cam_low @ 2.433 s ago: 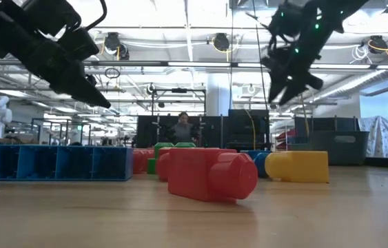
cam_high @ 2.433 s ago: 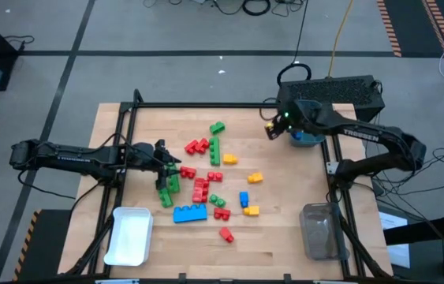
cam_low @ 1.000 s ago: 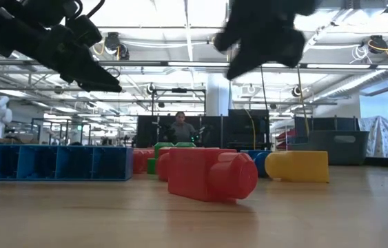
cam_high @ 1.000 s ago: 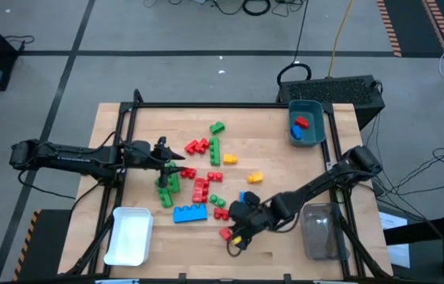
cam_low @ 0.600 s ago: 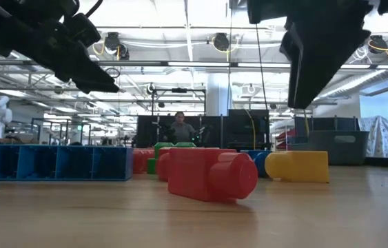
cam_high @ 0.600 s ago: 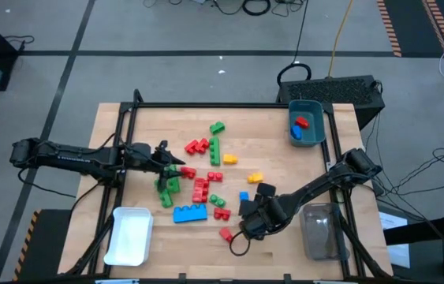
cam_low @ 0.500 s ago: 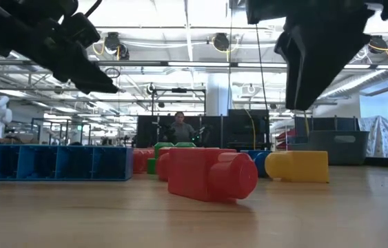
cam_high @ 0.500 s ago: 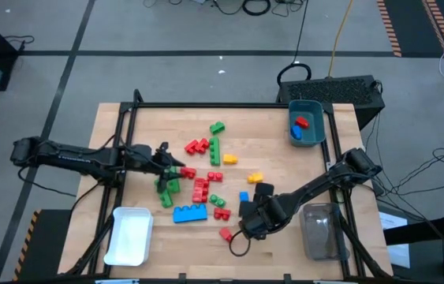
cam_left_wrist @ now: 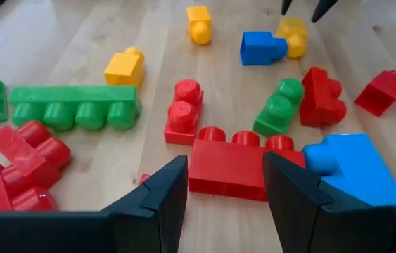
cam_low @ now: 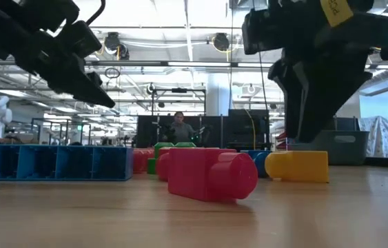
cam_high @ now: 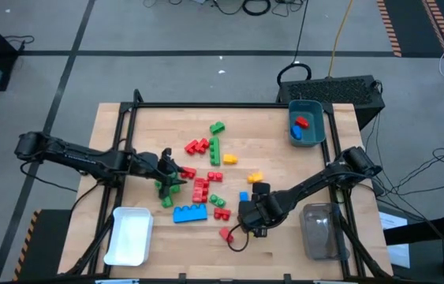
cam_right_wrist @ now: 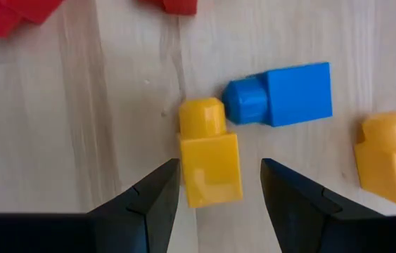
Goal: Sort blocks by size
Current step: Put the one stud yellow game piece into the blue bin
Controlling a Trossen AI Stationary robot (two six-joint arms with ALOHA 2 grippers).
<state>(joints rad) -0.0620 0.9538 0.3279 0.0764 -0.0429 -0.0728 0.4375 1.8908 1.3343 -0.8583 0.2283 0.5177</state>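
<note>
Blocks lie scattered over the middle of the table — red, green, blue and yellow. Right gripper hangs toward the front right, jaws wide, straddling a small yellow block that lies touching a blue one. Left gripper sits at the pile's left side, jaws wide and empty, facing a red bar — a long blue block beside it.

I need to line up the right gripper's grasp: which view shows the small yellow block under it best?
The right wrist view: the yellow block lies whole between the open right gripper's fingers, touching a blue block. The high view hides it under the arm. The left wrist view shows it small and far; the low view shows it only from the side.
</note>
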